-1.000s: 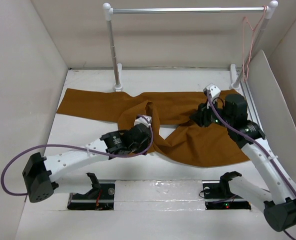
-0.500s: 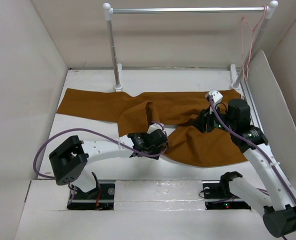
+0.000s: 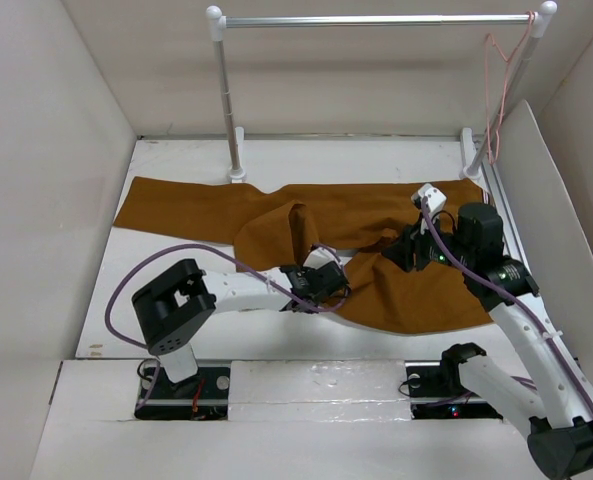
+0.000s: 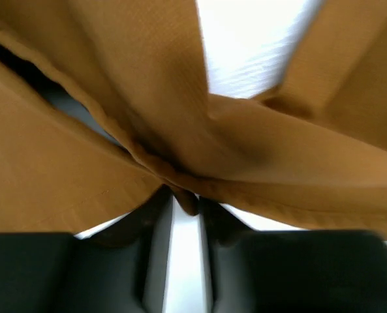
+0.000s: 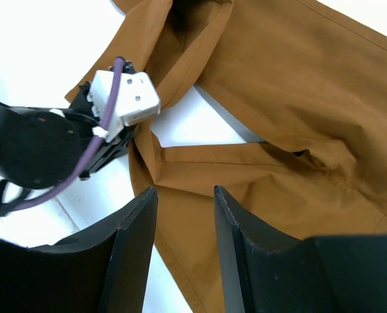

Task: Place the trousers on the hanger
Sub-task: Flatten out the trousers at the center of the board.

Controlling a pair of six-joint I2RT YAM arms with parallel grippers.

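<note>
The rust-brown trousers [image 3: 206,215] lie spread across the table from the far left to the right front. My left gripper [image 3: 338,290] sits low at the trousers' near edge. In the left wrist view its jaws [image 4: 186,202] are nearly closed on a pinched fold of the cloth [image 4: 115,85]. My right gripper [image 3: 398,250] hovers over the trousers' right part. In the right wrist view it [image 5: 185,195] is open and empty above the cloth [image 5: 291,85]. The pale pink wire hanger [image 3: 496,90] hangs from the rail's right end.
A silver rail [image 3: 376,20] on white posts [image 3: 224,100] stands at the back. White walls close in the table on the left, back and right, with a slanted panel [image 3: 556,200] at the right. The left arm's wrist [image 5: 124,98] shows in the right wrist view.
My left gripper has moved right along the trousers' near edge and now holds a fold there, with its arm folded in closer. My right gripper has shifted slightly nearer.
</note>
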